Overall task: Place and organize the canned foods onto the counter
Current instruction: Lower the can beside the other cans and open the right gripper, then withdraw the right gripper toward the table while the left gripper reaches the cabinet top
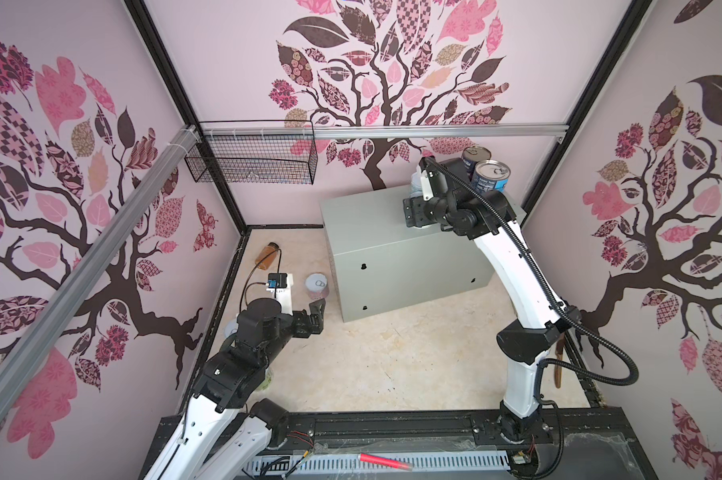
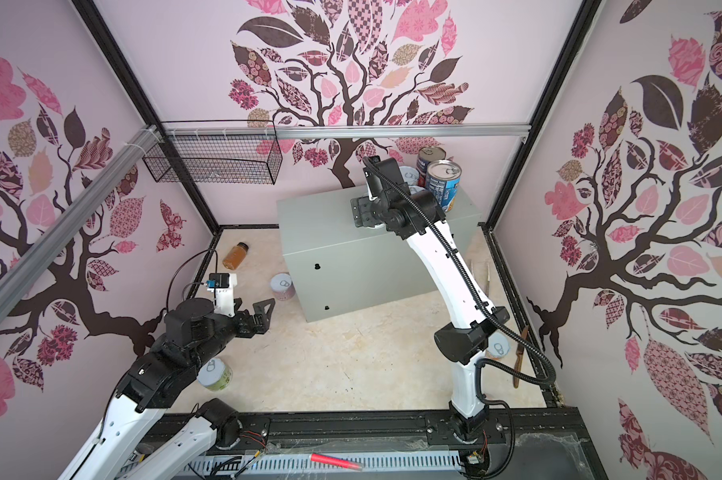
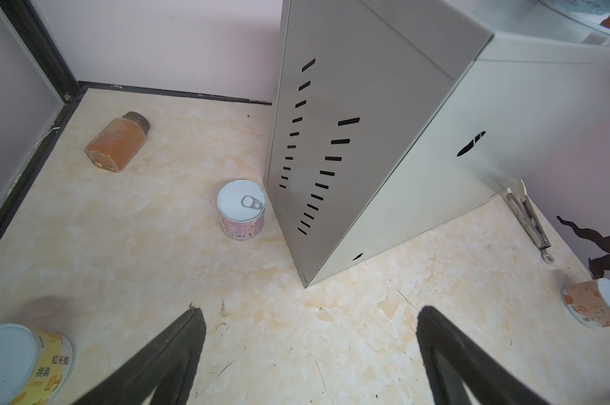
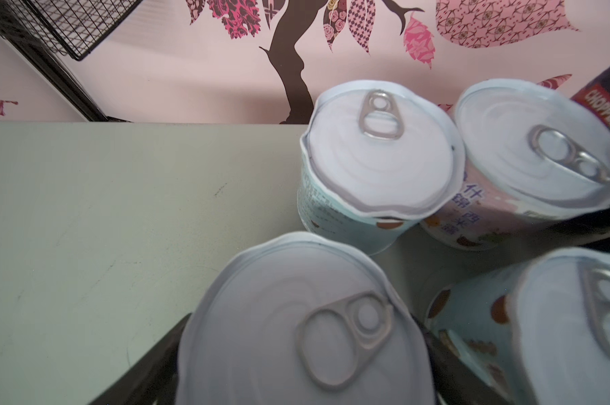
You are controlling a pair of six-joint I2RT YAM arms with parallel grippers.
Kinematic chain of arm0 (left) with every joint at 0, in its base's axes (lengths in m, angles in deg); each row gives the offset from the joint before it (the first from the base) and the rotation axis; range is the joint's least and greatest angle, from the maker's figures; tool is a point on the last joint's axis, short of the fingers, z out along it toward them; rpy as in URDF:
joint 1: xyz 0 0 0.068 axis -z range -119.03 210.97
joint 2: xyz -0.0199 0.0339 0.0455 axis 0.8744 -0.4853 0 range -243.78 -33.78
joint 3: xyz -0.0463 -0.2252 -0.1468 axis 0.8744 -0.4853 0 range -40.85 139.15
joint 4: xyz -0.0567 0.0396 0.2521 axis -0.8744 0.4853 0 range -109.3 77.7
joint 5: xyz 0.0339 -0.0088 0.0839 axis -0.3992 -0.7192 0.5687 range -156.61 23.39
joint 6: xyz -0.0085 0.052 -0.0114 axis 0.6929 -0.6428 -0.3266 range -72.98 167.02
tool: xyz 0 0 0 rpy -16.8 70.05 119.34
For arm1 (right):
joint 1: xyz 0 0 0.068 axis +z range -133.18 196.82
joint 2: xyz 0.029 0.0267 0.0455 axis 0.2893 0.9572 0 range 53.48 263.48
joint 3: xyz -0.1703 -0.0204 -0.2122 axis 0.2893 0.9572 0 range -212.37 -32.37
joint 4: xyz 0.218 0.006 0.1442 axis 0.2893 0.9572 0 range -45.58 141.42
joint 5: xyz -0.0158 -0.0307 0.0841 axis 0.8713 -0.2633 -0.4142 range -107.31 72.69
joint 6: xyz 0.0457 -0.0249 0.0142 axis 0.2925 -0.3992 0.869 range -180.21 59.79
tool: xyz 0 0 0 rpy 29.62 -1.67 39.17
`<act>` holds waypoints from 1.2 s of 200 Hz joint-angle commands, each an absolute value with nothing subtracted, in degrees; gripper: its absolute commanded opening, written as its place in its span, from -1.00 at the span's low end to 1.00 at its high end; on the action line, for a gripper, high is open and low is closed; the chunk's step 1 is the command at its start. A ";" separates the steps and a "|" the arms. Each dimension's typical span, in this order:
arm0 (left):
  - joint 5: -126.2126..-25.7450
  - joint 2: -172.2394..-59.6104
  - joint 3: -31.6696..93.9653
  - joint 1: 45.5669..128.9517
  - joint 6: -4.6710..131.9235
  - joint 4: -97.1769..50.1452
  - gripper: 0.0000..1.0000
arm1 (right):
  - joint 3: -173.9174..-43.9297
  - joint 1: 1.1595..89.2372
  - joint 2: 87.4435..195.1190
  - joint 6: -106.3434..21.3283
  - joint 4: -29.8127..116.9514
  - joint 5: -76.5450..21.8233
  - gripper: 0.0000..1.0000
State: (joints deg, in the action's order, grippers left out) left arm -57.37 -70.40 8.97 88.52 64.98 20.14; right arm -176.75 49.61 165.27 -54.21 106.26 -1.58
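The counter [image 1: 372, 224] [image 4: 103, 210] is a light-grey metal box. On its right end stand a blue-label can [image 1: 490, 176], a red-tomato can [image 2: 430, 160] and several short white-lidded cans [image 4: 377, 157]. My right gripper [image 4: 305, 319] is over that end, its fingers on either side of another white-lidded can [image 4: 296, 350] that sits on the counter top; the lid hides any contact. On the floor stand a pink can [image 1: 318, 286] [image 3: 242, 208], a yellow can [image 3: 33, 364] and an orange can [image 3: 595, 305]. My left gripper [image 3: 310, 310] hovers open and empty above the floor, short of the pink can.
An amber bottle [image 3: 117, 142] lies on the floor near the back left corner. A black wire basket [image 1: 251, 162] hangs on the back wall. Metal tongs [image 3: 526, 217] lie by the counter's right side. A wooden-handled tool [image 2: 519, 357] lies along the right wall.
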 commanded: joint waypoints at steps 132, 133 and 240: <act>-59.08 -78.22 28.31 88.72 63.74 23.46 0.85 | -165.97 49.36 149.85 -55.95 95.84 -4.47 1.00; -59.15 -78.41 28.49 88.69 63.73 23.48 0.85 | -165.84 49.35 149.66 -55.93 95.75 -4.56 1.00; -64.98 -96.82 46.60 89.48 63.60 23.62 0.61 | -132.79 49.35 121.93 -50.82 79.42 -8.79 1.00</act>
State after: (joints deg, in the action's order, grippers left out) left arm -63.91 -94.31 41.43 88.89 64.52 23.66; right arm -136.70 49.61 127.83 -52.07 84.56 -7.75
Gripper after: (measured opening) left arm 0.818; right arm 0.999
